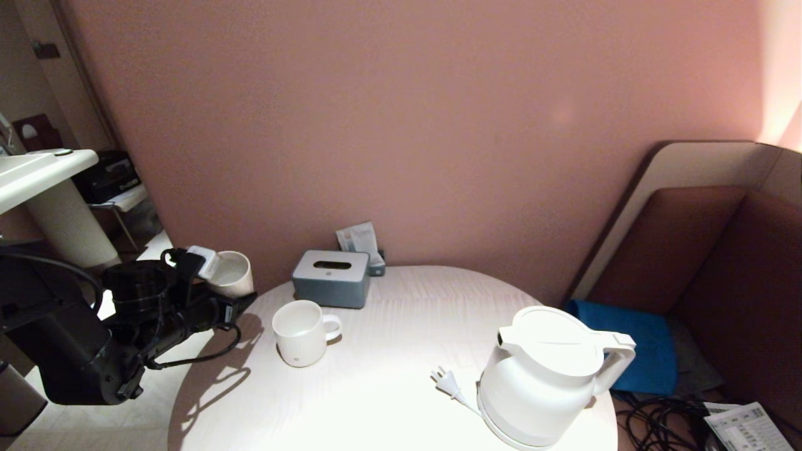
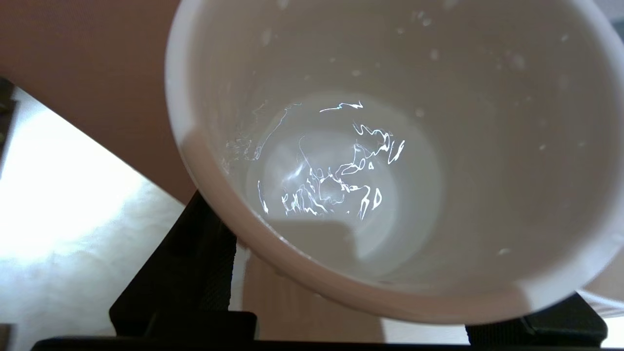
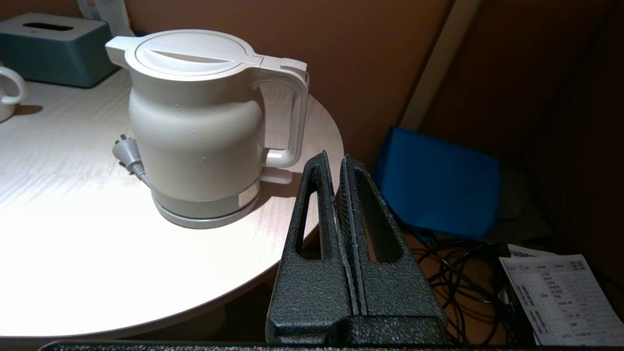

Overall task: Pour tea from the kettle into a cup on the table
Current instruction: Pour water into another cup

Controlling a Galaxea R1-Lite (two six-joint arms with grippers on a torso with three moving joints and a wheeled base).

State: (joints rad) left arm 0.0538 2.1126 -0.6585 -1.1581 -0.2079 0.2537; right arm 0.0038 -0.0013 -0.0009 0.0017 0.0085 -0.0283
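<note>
My left gripper is shut on the cup, a plain white tumbler held in the air just off the table's far left edge. In the left wrist view the cup fills the picture between the black fingers, and rippled glints shine at its bottom. The white kettle stands on its base near the front right of the round white table, lid shut, handle to the right. My right gripper is shut and empty, low beside the table edge, well back from the kettle handle.
A white ribbed mug with a handle stands left of centre. A grey-blue tissue box sits at the back. The kettle's plug lies left of its base. A blue cushion, cables and papers lie right of the table.
</note>
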